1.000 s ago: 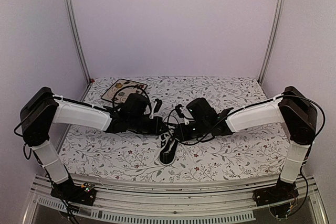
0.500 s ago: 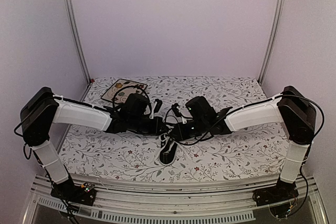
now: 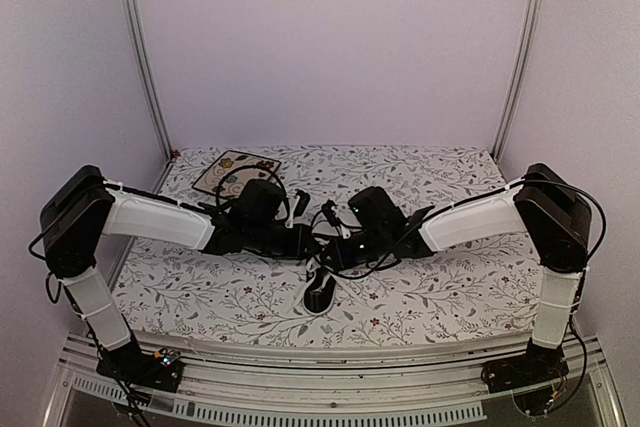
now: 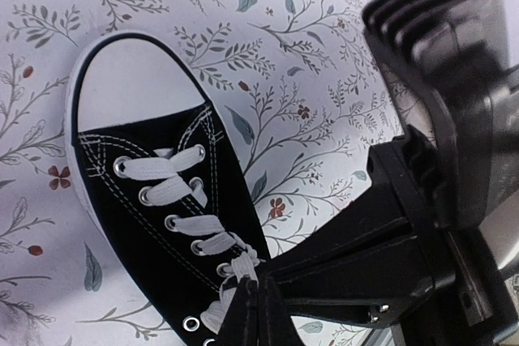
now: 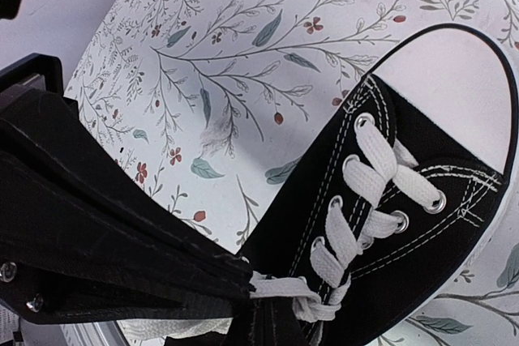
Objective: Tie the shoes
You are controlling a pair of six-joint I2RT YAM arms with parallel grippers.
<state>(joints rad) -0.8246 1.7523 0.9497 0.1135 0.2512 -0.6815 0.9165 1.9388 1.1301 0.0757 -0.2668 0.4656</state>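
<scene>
You are viewing the black sneaker lying mid-bench on the floral cover. The two arms are meeting over its white laces. The left pincer is pinching the laces with jaws closed tight, and the right pincer is doing likewise. The plate is sitting well apart, far left.

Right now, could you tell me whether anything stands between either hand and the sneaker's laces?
Nothing visible does. The left hand and right hand are each shut on the laces, over the sneaker. The plate lies off at the far left.
</scene>
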